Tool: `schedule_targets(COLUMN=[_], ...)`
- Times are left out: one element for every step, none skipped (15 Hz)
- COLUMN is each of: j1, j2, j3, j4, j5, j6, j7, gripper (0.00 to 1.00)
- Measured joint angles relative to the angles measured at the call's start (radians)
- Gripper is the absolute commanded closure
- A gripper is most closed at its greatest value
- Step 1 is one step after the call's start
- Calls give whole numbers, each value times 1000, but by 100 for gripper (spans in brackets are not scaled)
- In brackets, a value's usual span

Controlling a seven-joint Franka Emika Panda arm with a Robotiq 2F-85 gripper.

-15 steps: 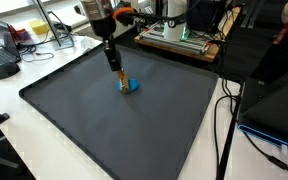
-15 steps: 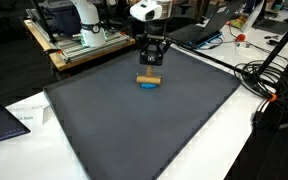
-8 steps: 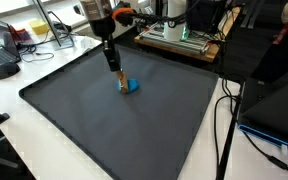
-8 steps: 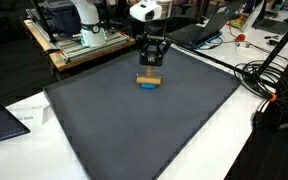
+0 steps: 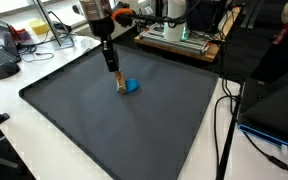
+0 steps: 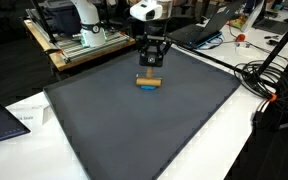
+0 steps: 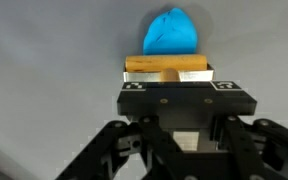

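Wrist view showed your hand (image 7: 170, 80) clamped on the handle of a small tan wooden roller (image 7: 149, 64), which lay crosswise beyond the fingers. Just past the roller sat a blue lump (image 7: 171, 32), pressed close to its far edge; whether the two touched could not be told. In an exterior view you held the roller low over the dark grey mat (image 5: 134, 130) that covered the white desk (image 5: 44, 55), with the blue lump right beside it.
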Motion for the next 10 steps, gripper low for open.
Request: schedule_targets(j1=[0,0,0,0,0,-1,-2,-2,-2,-2], j2=[1,1,2,3,6,19,39,52,62,70], j3=[-1,-2,-4,-7,-12,-22,-33,-46,-57,-66], j4=[0,0,0,0,0,0,6,15,21,28], j5=[-4,-9,-14,-21,-35,-54,-72,-86,-96,-103], j6=[5,10,17,28,49,83,123,154,178,196], j7=[0,0,1,1,3,6,7,8,8,8], gripper=[78,78,78,78,78,78,78,78,78,78])
